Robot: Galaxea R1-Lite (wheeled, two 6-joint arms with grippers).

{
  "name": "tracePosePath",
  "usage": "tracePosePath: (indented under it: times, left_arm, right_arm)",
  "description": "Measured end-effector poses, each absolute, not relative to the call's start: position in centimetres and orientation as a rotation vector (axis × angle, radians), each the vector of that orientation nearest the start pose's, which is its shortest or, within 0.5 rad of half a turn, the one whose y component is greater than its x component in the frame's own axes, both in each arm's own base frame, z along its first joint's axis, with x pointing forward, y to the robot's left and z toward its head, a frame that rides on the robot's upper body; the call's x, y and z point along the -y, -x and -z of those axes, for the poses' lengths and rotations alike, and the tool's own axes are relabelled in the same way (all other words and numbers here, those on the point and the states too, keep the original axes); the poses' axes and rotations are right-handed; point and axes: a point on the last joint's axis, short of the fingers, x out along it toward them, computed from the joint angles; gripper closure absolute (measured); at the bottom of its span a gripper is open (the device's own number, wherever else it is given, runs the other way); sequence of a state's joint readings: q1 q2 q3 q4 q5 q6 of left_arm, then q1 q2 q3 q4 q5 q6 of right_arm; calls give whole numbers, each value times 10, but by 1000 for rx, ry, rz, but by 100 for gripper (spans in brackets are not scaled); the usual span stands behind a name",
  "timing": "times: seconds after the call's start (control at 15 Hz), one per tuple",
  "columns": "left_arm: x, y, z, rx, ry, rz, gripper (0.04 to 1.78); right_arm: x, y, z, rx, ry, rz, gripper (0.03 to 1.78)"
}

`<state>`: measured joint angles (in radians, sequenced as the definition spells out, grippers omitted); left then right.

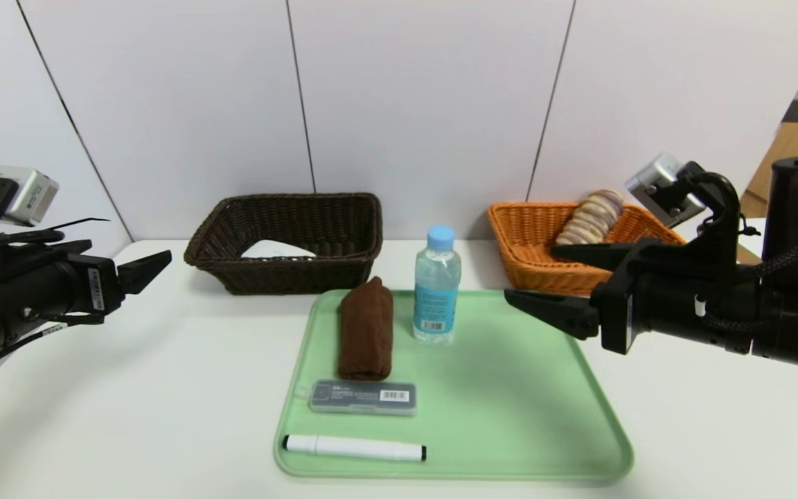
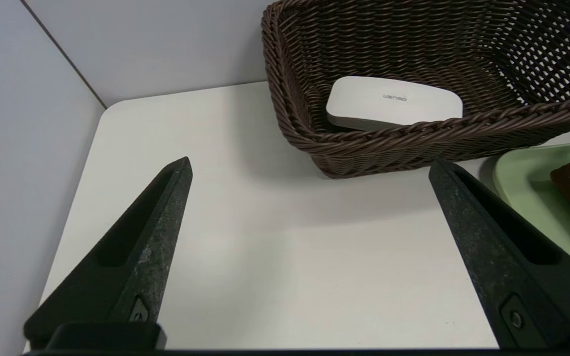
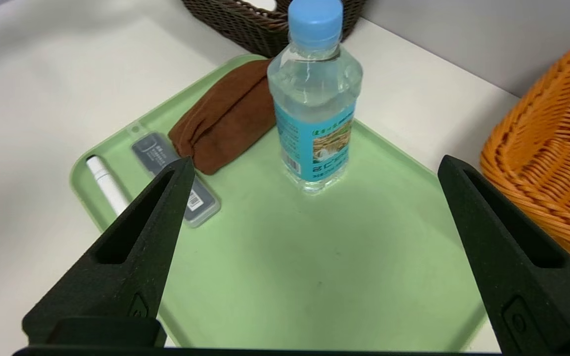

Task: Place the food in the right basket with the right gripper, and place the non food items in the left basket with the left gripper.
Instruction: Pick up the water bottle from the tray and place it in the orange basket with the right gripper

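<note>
On the green tray [image 1: 510,416] stands a water bottle [image 1: 436,284] with a blue cap, upright at the back. Beside it lie a rolled brown towel [image 1: 366,329], a grey case [image 1: 363,398] and a white marker [image 1: 354,448]. The dark left basket [image 1: 343,270] holds a white flat item [image 2: 394,103]. A ribbed pale food pack [image 1: 589,216] leans in the orange right basket [image 1: 530,249]. My right gripper [image 1: 531,274] hovers open over the tray's right side, the bottle [image 3: 314,99] ahead of it. My left gripper [image 1: 153,267] hangs open at the far left, empty.
The white table [image 1: 129,388] meets grey wall panels just behind both baskets. The left gripper [image 2: 310,162] is above bare table beside the dark basket [image 2: 364,148], near the table's corner. The orange basket [image 3: 552,148] stands right of the tray [image 3: 314,277].
</note>
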<state>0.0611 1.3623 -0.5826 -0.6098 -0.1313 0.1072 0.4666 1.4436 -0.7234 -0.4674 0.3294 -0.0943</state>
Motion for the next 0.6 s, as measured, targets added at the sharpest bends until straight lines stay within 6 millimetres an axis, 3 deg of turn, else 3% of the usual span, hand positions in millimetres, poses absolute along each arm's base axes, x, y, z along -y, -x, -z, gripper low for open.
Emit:
tracePosePath:
  times: [0.6]
  left_arm:
    - [-10, -214, -203, -169, -90, 78, 13]
  right_arm:
    - [-138, -260, -156, -104, 90, -888, 12]
